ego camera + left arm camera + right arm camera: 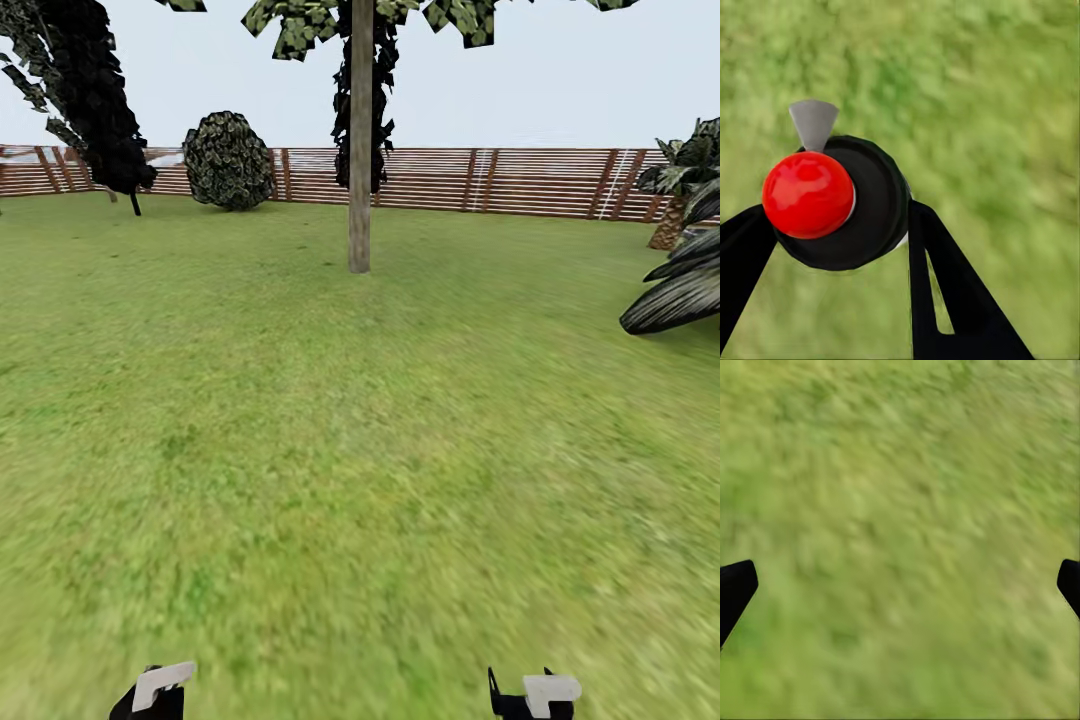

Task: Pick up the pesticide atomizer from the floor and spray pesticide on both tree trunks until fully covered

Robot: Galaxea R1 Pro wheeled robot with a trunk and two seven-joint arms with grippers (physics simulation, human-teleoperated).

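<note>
Tree trunk [360,150] on fenced lawn [300,450]

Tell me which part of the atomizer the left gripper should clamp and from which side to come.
The left gripper already has the atomizer: its two black fingers flank the round black body, one on each side. That looks the best place: below the red cap, leaving the grey nozzle free to point toward the tree trunk.
</note>
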